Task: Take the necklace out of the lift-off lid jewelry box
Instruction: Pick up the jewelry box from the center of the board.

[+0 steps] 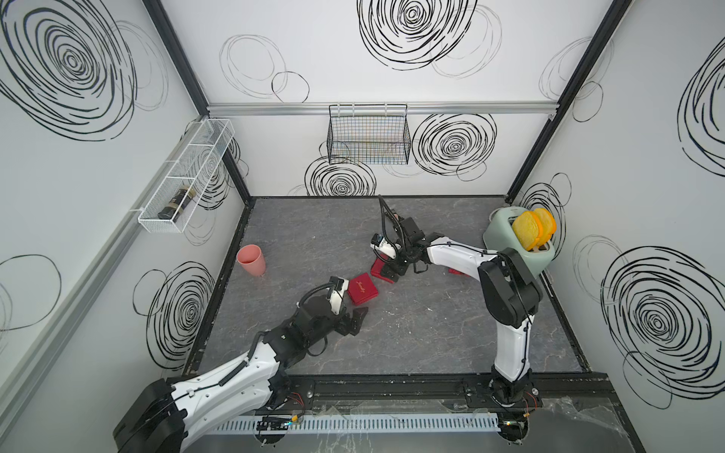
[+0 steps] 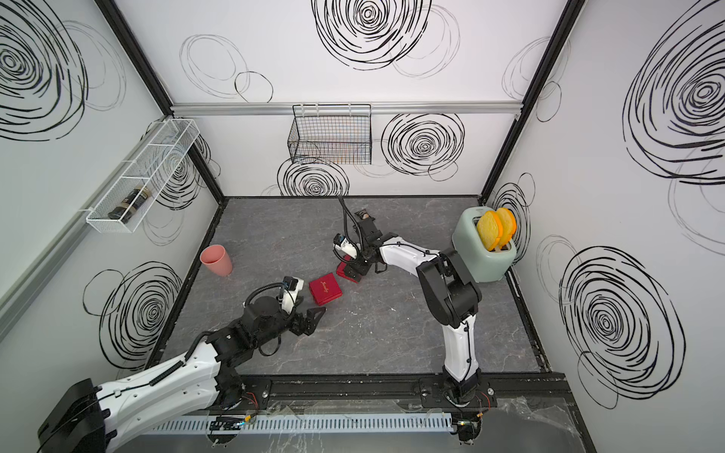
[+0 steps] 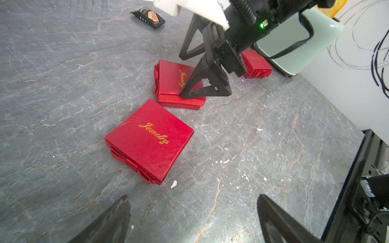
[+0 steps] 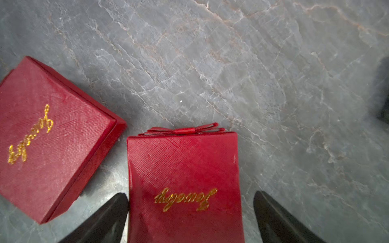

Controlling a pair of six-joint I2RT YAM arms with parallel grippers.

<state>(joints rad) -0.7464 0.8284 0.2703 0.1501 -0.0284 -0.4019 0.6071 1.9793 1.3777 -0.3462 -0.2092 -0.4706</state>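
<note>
Three shut red boxes with gold "Jewelry" lettering lie on the grey table; I cannot tell which one has the lift-off lid. The necklace is hidden. My right gripper (image 4: 189, 194) is open and straddles the middle box (image 4: 183, 164), low over it; one finger lies against the box's side and the other stands apart from it. My left gripper (image 3: 192, 197) is open over bare table, just short of the nearest box (image 3: 149, 138), which shows in both top views (image 1: 362, 289) (image 2: 325, 289). The third box (image 3: 255, 65) sits beside the toaster, mostly behind my right arm.
A pink cup (image 1: 251, 259) stands at the left. A mint toaster (image 1: 521, 239) holding yellow slices is at the right wall. A dark snack packet (image 3: 148, 17) lies beyond the right gripper. A black wire basket (image 1: 368, 137) and a white wire shelf (image 1: 184, 176) hang on the walls.
</note>
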